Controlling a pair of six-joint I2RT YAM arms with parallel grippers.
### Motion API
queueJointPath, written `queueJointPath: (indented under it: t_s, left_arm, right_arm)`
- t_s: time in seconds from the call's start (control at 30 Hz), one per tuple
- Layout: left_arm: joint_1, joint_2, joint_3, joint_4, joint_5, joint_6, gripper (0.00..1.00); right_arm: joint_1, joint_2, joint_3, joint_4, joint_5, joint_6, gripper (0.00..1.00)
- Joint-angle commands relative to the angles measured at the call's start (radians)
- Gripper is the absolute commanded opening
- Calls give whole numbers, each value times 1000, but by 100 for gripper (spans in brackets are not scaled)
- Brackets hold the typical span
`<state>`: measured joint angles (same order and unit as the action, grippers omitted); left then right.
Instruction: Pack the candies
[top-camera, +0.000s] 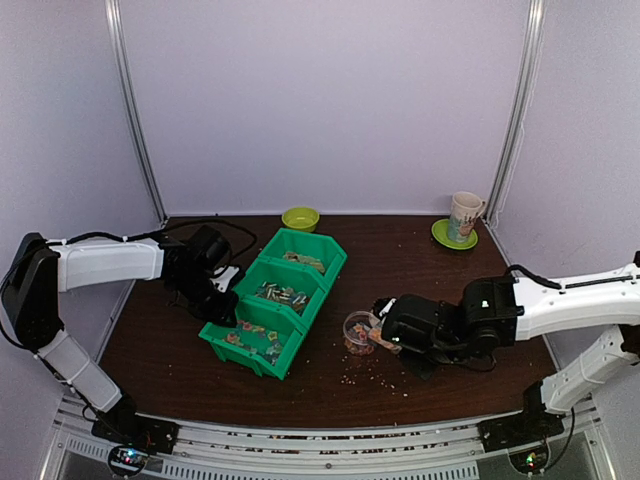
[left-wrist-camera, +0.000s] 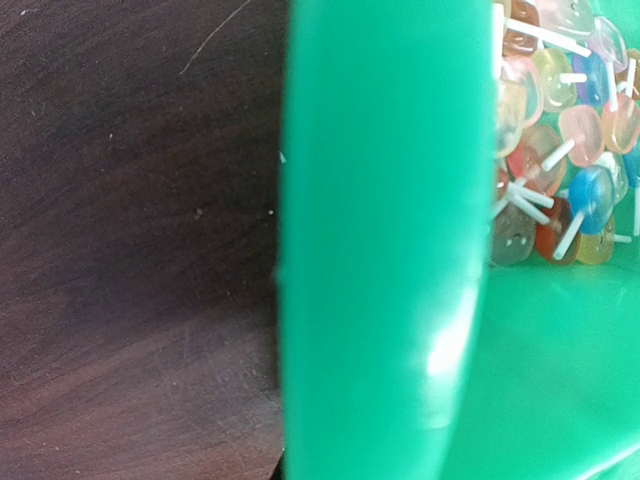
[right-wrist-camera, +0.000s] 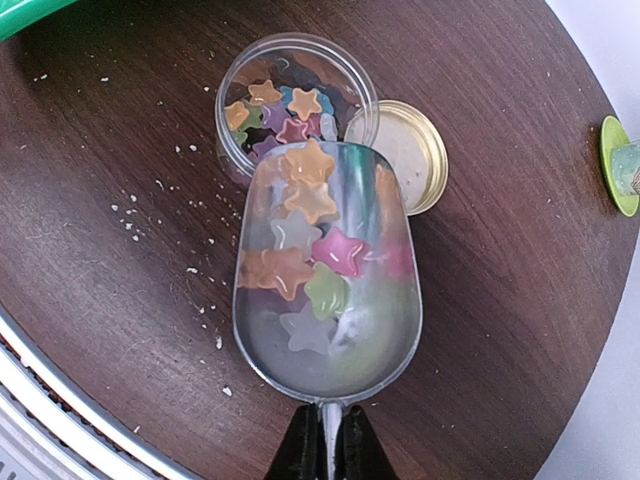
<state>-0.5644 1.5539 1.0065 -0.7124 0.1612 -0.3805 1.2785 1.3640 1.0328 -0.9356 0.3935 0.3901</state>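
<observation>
Candies: star-shaped candies (right-wrist-camera: 337, 250) in mixed colours are seen in three places. A load lies in a clear scoop (right-wrist-camera: 340, 365), a thinner layer lies at the bottom of a clear jar (right-wrist-camera: 340, 70), and others lie in the nearest green bin.
Jar: it stands upright and uncapped on the surface (top-camera: 450, 300), with its gold lid (right-wrist-camera: 405, 155) laid flat just beside it.
Key relation: the jar lies straight ahead of the right end effector (right-wrist-camera: 325, 450). The scoop's long axis runs from the handle away toward the jar, and its front lip overlaps the jar's near rim.
Nearer arm: the right arm is at the jar. The left arm is well apart from it, at the green bins (top-camera: 322, 240).
Right end effector: its fingers are closed narrowly on the scoop's thin handle, so the loaded scoop is held.
Left end effector (top-camera: 220, 308): it is closed and placed at the left wall of the nearest bin. Its fingers are not shown in its own wrist view, so whether the wall is pinched cannot be told. Lollipops (left-wrist-camera: 560, 180) are seen inside the middle bin.
Step judged: pouring is under way, and much of the load is not yet in the jar.
Next move judged: the handle would need to be raised so the candies slide off the lip.
Risk judged: the lip is about as wide as the jar's mouth, so candies could be spilled over the rim, near the pale crumbs (right-wrist-camera: 130, 210).
</observation>
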Motion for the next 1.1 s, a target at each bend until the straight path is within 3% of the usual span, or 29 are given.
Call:
queueJointPath:
  t_s: [0.0, 1.07]
  left_arm:
    - [6, -59, 64, 134, 55, -3, 0]
    - [6, -65, 63, 134, 58, -3, 0]
  right_arm:
    - [3, 19, 40, -74, 12, -33, 0]
    - [4, 77, 200, -191, 82, -137, 0]
